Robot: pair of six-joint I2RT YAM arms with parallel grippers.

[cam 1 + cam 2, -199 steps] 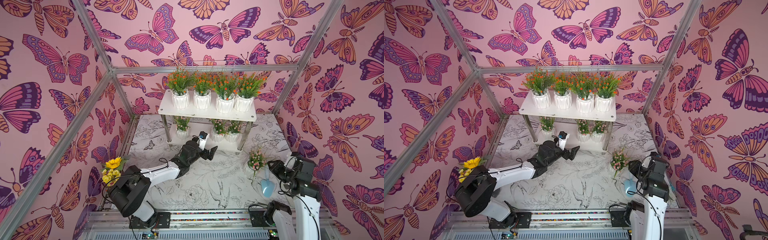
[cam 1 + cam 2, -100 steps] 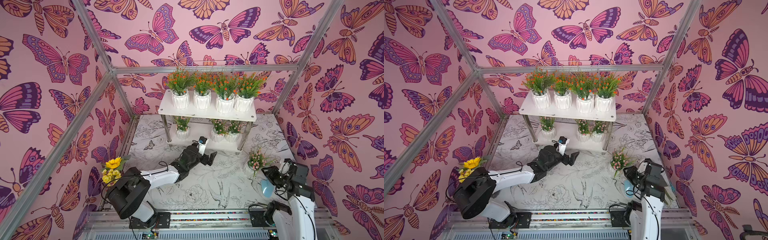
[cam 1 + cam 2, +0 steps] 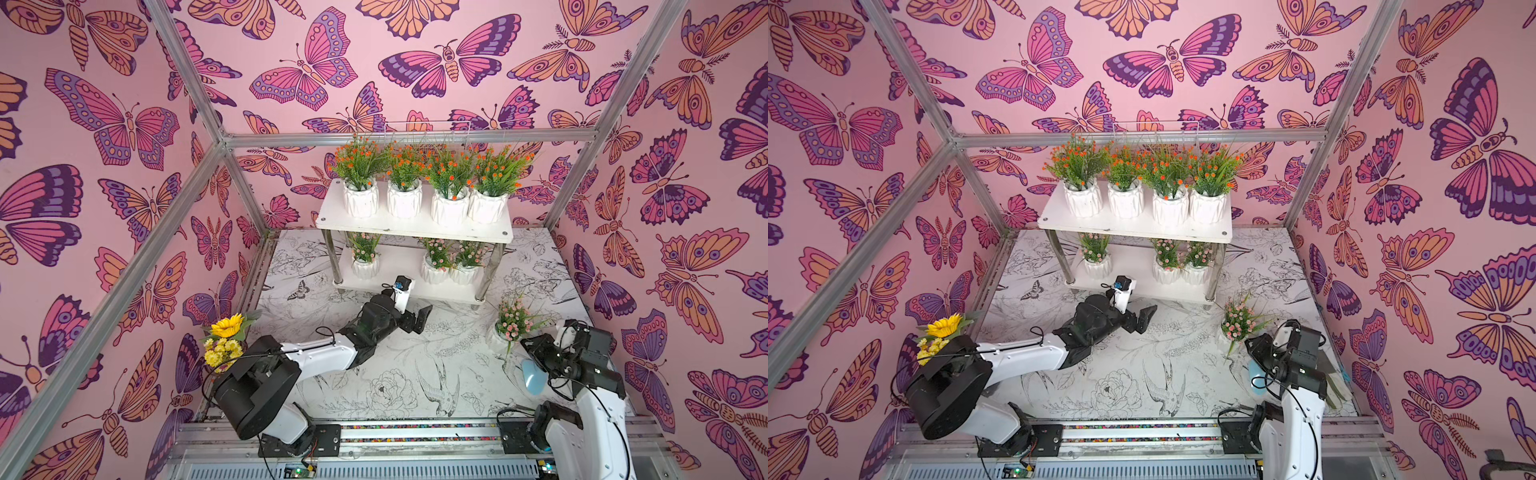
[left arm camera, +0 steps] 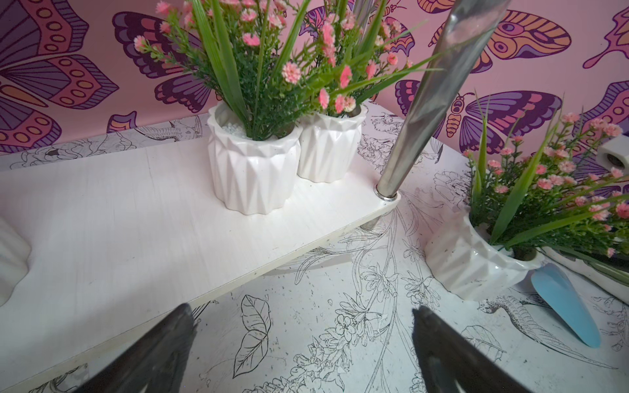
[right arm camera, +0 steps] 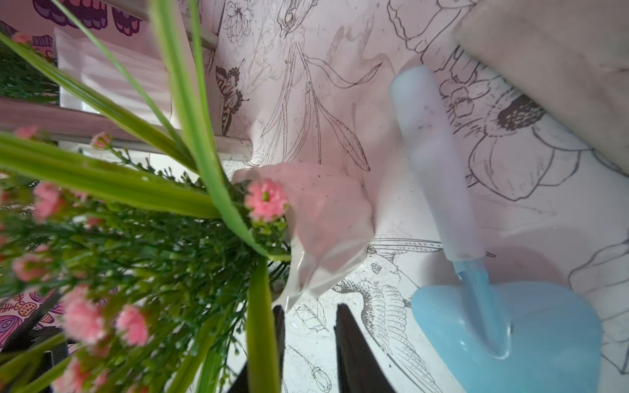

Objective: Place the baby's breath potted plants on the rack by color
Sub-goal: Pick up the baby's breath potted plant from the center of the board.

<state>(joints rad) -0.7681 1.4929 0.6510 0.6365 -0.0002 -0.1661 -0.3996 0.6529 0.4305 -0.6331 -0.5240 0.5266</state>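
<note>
The rack (image 3: 415, 230) stands at the far side with four orange plants (image 3: 428, 174) above and three pink plants (image 3: 436, 253) below, leaving one slot (image 3: 399, 262) vacant left of centre. The left gripper (image 3: 415, 318), jaws wide and empty, lies before that slot. The right gripper (image 3: 530, 347), jaws narrowly parted on nothing, is nearer the last pink plant (image 3: 509, 326), which stands on the table (image 3: 415, 374) just left of it, axis upright, sprigs upward.

Left hand (image 3: 419, 319) backed off rack (image 3: 415, 233) — right hand (image 5: 309, 316) nearer loose pink plant (image 3: 513, 322), narrowing.
</note>
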